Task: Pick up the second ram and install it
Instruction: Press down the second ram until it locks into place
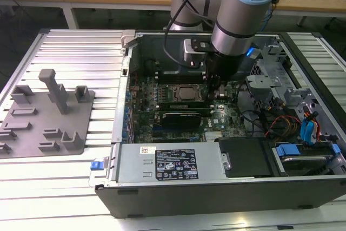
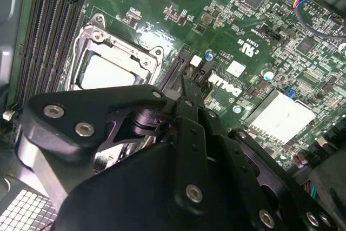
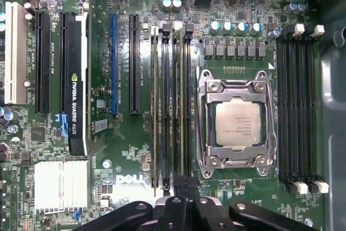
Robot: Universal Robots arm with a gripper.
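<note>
While claw (image 3: 181,190) grip unclear | second ram (image 3: 179,106) slotted beside socket (image 3: 236,124)

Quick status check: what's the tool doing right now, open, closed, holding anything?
Tool: down inside the computer case, fingers together over the memory slots beside the processor socket; closed, whether it grips the ram cannot be told.

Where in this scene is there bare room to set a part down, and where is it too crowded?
Free: the ribbed metal table between the grey holder tray and the computer case, and behind the tray. Crowded: inside the case, where the gripper hangs beside the processor socket over the memory slots.
</note>
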